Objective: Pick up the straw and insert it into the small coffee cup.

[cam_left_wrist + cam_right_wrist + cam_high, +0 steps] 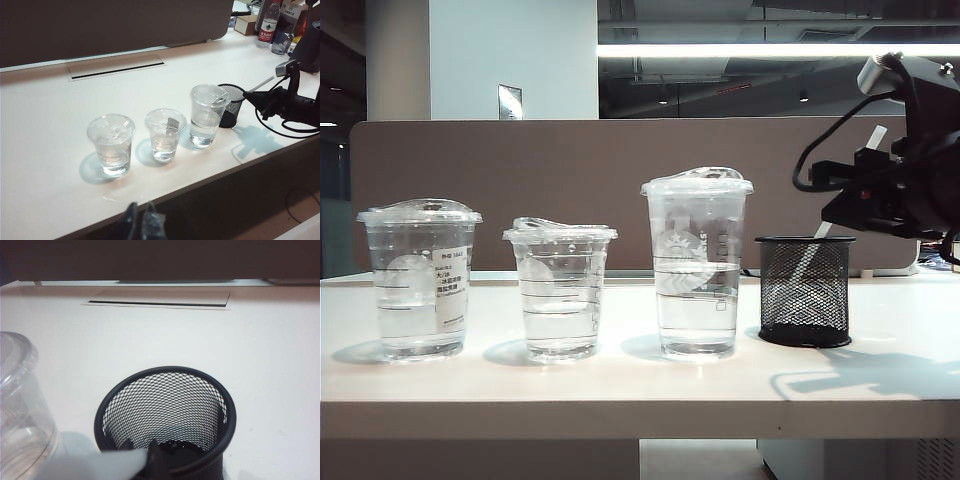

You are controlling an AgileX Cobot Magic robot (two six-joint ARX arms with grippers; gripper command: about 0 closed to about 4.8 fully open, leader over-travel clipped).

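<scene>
Three clear lidded plastic cups stand in a row on a white table beside a black mesh pen holder.

Shortest ringed coffee cup sits in the middle. Right gripper hovers above the holder, jaws narrowed on the long white straw leaning inside it. Left gripper hangs near the table's front edge; its opening cannot be told.

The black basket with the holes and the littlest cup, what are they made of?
The black basket looks like thin metal mesh, matte black: you can see through its tiny diamond holes, and the straw shows behind them. The small coffee cup seems to be clear, glossy plastic: the liquid inside shows through, and ring lines run around its wall.
</scene>
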